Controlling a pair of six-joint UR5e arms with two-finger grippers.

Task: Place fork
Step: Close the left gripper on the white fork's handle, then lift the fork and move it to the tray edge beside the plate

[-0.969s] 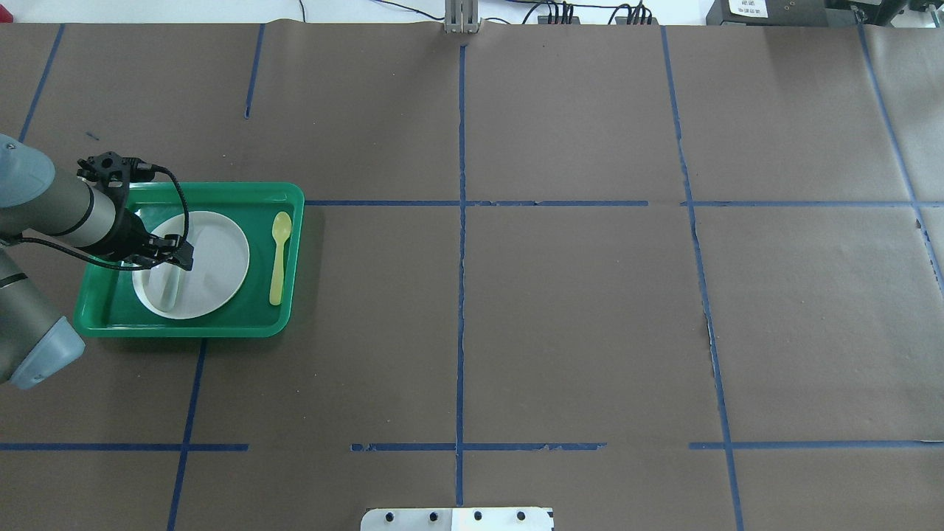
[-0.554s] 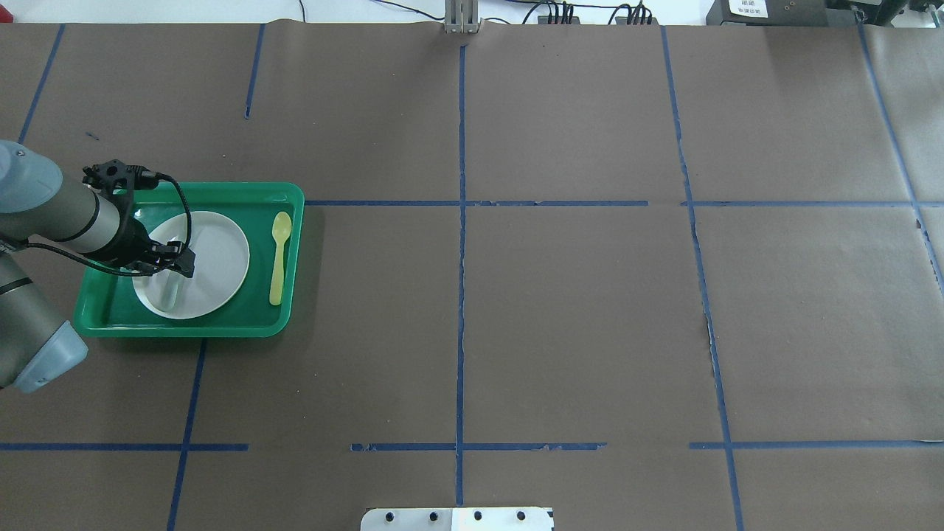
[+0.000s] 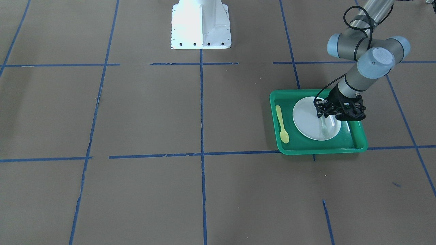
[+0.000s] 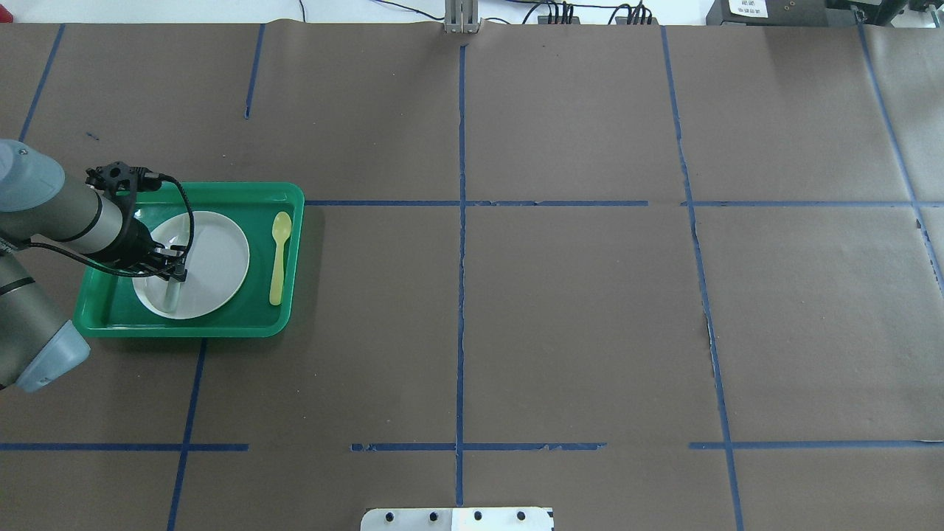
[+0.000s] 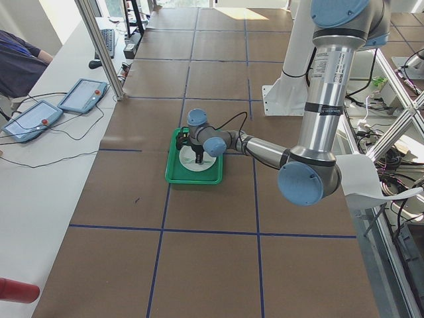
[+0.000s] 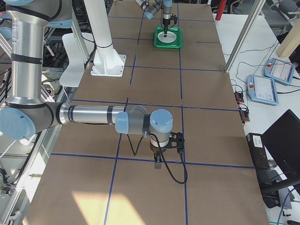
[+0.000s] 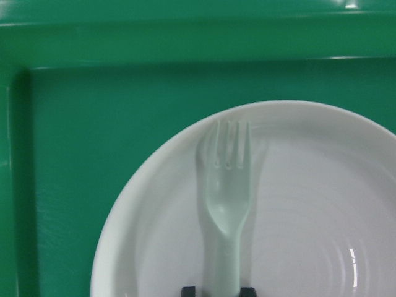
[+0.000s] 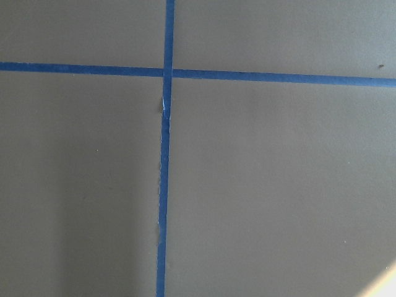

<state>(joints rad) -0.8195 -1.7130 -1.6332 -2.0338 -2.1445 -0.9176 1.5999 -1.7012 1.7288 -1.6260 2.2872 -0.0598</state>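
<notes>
The pale translucent fork point(image 7: 226, 198) lies flat on the white plate point(image 4: 217, 258) in the green tray point(image 4: 192, 188), tines toward the tray's far side. It also shows in the overhead view point(image 4: 171, 295) and the front view point(image 3: 324, 130). My left gripper point(image 4: 178, 276) is low over the plate. In the left wrist view its two fingertips point(image 7: 189, 289) stand close on either side of the fork's handle, with a small gap on one side. My right gripper point(image 6: 158, 164) hangs over bare table far from the tray. It shows only in the right side view, so I cannot tell its state.
A yellow spoon point(image 4: 278, 258) lies in the tray to the right of the plate, also seen in the front view point(image 3: 282, 124). The tray point(image 3: 320, 149) sits at the table's left end. Brown paper with blue tape lines covers the table. The white robot base point(image 3: 201, 23) is at the middle.
My left gripper has come down toward the plate and now straddles the fork's handle. The fork, plate and spoon have not moved.
</notes>
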